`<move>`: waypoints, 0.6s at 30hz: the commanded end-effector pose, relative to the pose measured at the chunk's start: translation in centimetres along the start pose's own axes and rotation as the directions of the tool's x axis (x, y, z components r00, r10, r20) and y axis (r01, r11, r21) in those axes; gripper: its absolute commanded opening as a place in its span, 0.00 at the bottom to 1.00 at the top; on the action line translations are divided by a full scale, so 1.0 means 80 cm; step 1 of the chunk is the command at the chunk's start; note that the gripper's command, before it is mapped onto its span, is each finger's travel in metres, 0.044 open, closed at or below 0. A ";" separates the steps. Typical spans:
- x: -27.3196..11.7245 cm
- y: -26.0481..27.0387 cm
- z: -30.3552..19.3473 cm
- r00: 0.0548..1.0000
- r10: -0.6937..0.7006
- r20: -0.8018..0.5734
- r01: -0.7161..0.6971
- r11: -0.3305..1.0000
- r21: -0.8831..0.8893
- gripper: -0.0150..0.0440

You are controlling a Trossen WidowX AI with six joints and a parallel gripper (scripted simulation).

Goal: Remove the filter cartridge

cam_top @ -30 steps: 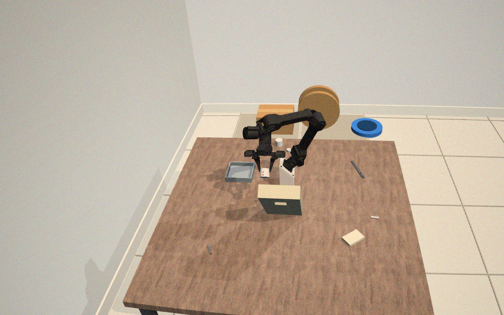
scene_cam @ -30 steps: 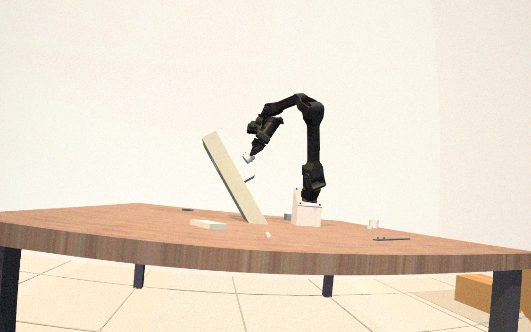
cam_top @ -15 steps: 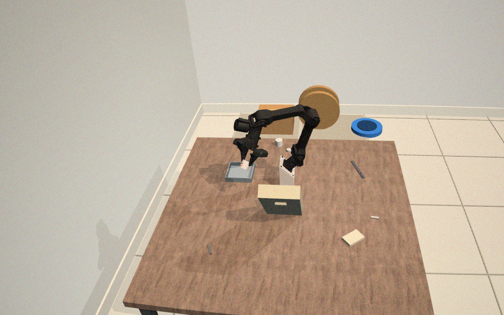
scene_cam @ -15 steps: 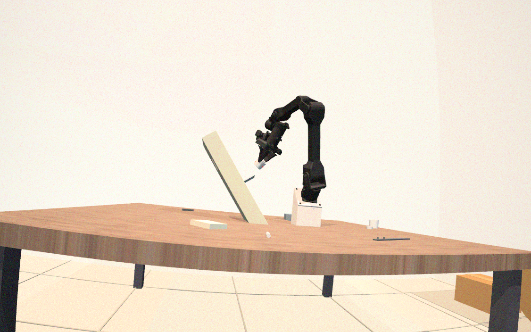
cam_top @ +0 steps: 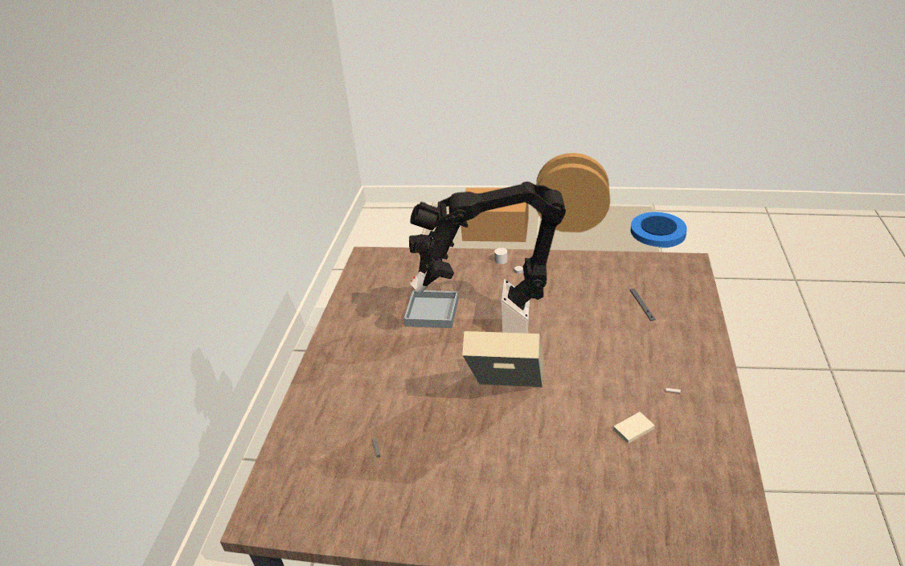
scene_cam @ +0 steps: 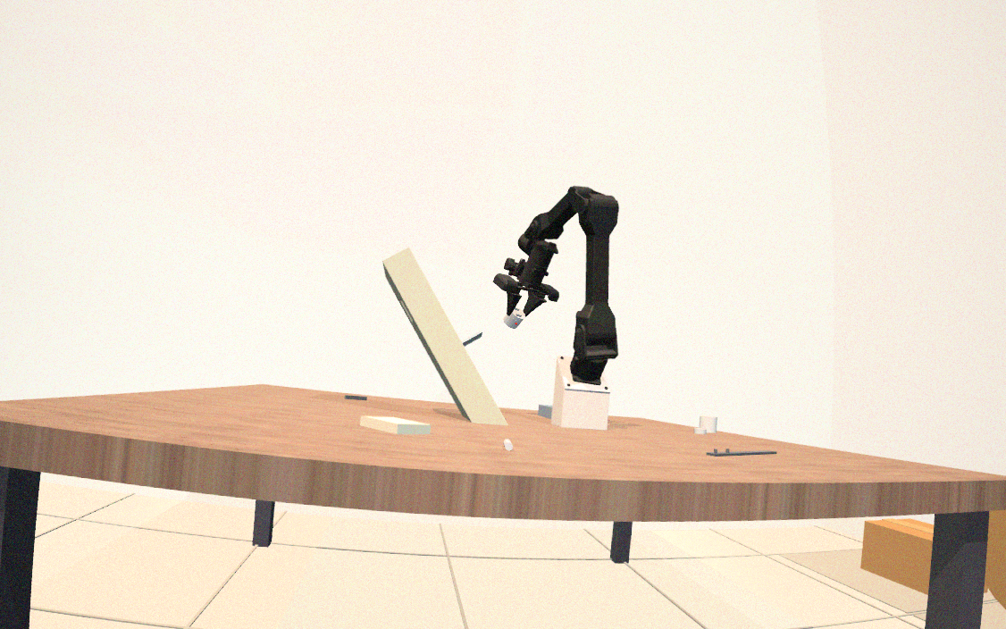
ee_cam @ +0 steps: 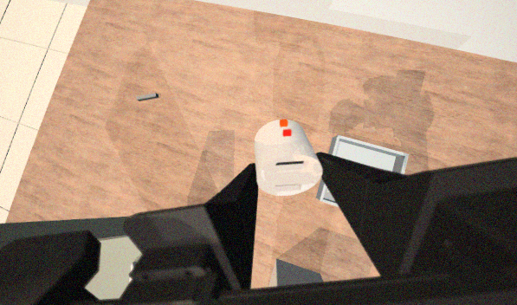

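Note:
My gripper (cam_top: 421,278) (scene_cam: 520,312) (ee_cam: 285,163) is shut on the white round filter cartridge (cam_top: 416,284) (scene_cam: 513,321) (ee_cam: 280,147), one finger on each side of its slotted end. Orange and red marks show on the cartridge's side. The cartridge is tilted and in the air, clear of the panel. The grey-blue tray (cam_top: 428,324) (scene_cam: 544,410) (ee_cam: 371,146) stands on the table below; in the top view the cartridge appears by its back left edge. Part of the tray is hidden behind a finger in the wrist view. The leaning service panel (cam_top: 501,344) (scene_cam: 444,343) stands apart from the gripper.
A ledge (scene_cam: 473,338) sticks out from the panel's face. A pale block (cam_top: 633,426) (scene_cam: 395,424), a small white rod (cam_top: 673,390) (scene_cam: 507,444), a dark bar (cam_top: 641,304) (scene_cam: 741,453) and a short dark piece (cam_top: 375,448) (ee_cam: 147,96) lie on the table. White cylinders (cam_top: 500,256) stand behind the arm.

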State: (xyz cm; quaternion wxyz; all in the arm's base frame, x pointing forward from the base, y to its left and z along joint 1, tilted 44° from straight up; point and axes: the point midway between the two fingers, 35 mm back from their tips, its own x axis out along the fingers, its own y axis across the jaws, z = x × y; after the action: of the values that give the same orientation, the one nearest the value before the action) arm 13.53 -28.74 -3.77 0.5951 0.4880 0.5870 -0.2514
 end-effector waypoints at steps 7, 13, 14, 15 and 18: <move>0.038 -0.079 -0.025 0.994 -0.109 0.005 0.106 0.978 0.178 0.25; 0.067 -0.132 -0.058 0.982 -0.186 -0.013 0.181 0.934 0.308 0.25; 0.071 -0.140 -0.064 0.980 -0.199 -0.017 0.193 0.924 0.329 0.25; 0.076 -0.148 -0.071 0.977 -0.211 -0.022 0.205 0.914 0.350 0.25; 0.089 -0.169 -0.092 0.969 -0.246 -0.040 0.240 0.880 0.410 0.25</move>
State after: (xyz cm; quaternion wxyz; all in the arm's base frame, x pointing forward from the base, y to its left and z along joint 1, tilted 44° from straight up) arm 1.64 -26.71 -12.01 0.4726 0.5191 0.5777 -0.4166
